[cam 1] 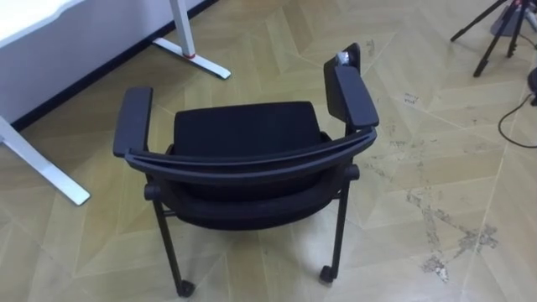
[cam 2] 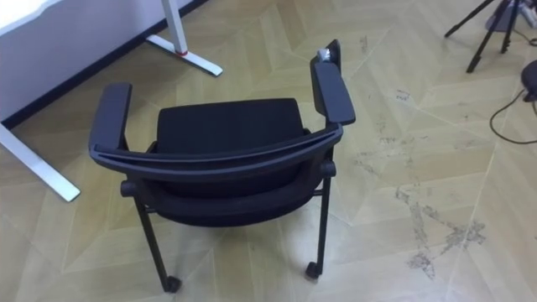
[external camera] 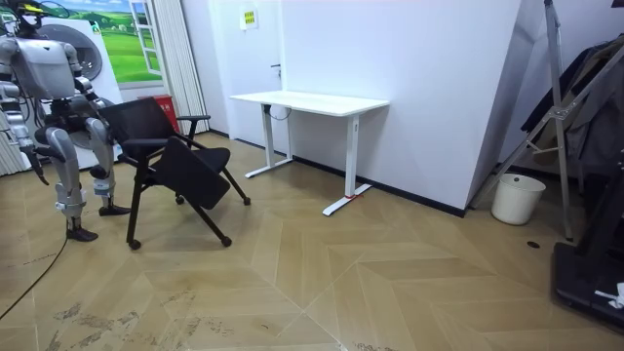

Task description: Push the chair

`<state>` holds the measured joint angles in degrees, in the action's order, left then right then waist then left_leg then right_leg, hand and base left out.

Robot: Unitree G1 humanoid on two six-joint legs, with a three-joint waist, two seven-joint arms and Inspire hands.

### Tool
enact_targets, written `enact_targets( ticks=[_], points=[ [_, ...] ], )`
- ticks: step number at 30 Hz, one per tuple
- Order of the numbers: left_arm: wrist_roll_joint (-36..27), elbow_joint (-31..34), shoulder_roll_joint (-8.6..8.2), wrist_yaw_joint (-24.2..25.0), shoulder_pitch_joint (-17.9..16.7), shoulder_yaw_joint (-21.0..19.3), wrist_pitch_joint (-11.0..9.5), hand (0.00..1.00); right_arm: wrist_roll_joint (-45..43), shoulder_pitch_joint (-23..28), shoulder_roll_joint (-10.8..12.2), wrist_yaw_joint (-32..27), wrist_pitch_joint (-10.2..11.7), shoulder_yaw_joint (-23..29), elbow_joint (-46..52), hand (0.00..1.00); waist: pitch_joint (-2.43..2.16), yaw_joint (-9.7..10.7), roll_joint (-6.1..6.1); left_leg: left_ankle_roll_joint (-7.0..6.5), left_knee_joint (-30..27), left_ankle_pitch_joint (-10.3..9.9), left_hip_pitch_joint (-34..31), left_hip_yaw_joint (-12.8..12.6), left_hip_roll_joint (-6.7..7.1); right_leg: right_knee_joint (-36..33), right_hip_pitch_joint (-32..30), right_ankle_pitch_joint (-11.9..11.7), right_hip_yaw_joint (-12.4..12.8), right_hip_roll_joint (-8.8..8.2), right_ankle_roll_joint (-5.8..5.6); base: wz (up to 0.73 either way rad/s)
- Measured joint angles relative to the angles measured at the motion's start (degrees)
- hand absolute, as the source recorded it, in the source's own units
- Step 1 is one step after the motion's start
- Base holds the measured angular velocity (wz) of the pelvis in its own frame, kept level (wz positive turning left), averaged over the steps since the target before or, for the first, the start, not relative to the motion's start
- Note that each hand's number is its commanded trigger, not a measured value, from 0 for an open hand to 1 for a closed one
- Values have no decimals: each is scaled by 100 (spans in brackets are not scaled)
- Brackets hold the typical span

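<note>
A black chair with two armrests and castors stands on the wood floor right below me, its curved backrest nearest to me and its seat facing open floor, with a white desk off to the left. In the room view I stand just behind the chair at the room view's left. My right arm hangs down beside my legs with its hand low. My left hand points down too, clear of the top of the chair's back.
The white desk stands by the wall on the left, and its foot lies just beyond the chair. A tripod and a dark cable are at the far right. A white bucket sits by the wall.
</note>
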<state>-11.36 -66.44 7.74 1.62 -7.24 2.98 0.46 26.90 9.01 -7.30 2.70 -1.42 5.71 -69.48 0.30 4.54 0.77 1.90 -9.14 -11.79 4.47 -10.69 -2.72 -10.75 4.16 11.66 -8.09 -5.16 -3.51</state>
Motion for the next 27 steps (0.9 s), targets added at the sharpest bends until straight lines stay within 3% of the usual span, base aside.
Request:
enact_targets(
  ticks=[6, 9, 13, 18, 22, 23, 27],
  points=[
    [-135, 7, -30, -172, -92, -206, 5, 0, -7, 20, -3, -1, -2, 23, 13, 0, -8, -20, -19, 0, -22, 0, 42, -2, 0, 3, -20, -1, 23, 2, 2, 0],
    [136, 25, -31, -437, -134, -553, 9, 0, -16, 29, -8, -6, -4, 61, 10, 0, -3, -25, -41, 1, -13, -1, 118, 0, -1, 12, 70, -1, 15, 2, 2, 0],
    [1124, 160, 25, -880, -136, -879, 110, 0, -175, 12, -34, -2, -9, 231, -59, 0, -11, -10, -100, 12, 37, -10, 178, 5, -7, 9, 95, -3, 9, 14, 6, 1],
    [1935, 510, 348, -1366, 83, -1136, 173, 0, -282, -9, -127, 53, 1, 439, -182, 0, -17, 30, -249, 12, 23, -10, 224, 13, -10, 7, 220, -8, -1, 17, 6, 0],
    [2560, 1005, 649, -1721, 444, -1200, 170, 0, -312, -43, -402, 106, -32, 452, -243, 0, -28, 35, -434, 11, 11, -10, 227, 21, -10, 8, 235, -13, -13, 17, 6, 0],
    [2688, 1245, 703, -1777, 517, -1206, 186, 0, -341, -44, -465, 105, -58, 453, -262, 0, -10, 48, -460, 11, 6, -10, 220, 21, -10, 7, 226, -12, -11, 17, 6, 0],
    [3078, 1822, 739, -2002, 651, -1206, 159, 0, -527, -97, -542, 121, -115, 454, -398, 0, -6, 63, -560, 11, 8, -10, 207, 2, -11, -1, 181, -11, 17, 17, 5, -4]
  ],
)
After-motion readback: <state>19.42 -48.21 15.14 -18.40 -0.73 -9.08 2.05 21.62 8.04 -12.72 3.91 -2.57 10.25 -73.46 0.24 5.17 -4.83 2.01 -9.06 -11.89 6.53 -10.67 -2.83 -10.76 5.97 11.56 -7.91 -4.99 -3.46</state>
